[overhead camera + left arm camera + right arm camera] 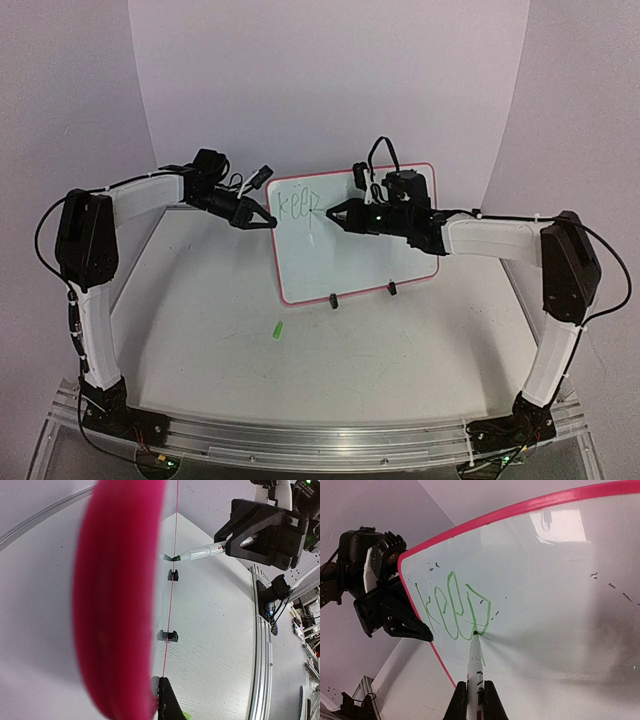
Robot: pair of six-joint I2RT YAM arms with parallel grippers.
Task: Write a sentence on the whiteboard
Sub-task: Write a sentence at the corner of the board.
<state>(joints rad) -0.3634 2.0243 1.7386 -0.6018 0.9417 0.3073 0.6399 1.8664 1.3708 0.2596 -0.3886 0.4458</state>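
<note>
The whiteboard (350, 262) stands tilted on two black clip feet (334, 299) at mid table, red-pink rim all round. Green letters (455, 610) fill its upper left corner. My right gripper (335, 213) is shut on a white marker (475, 670), whose green tip touches the board where the last letter's bowl meets its stem. My left gripper (268, 222) is shut on the board's left edge, level with the writing. In the left wrist view the rim (120, 600) is a blurred pink band beside my fingertips (165, 695), and the marker (200, 554) shows beyond it.
A small green marker cap (277, 329) lies on the table in front of the board's lower left corner. A flat white backdrop (330, 80) rises behind the board. An aluminium rail (320, 435) carries both arm bases at the near edge.
</note>
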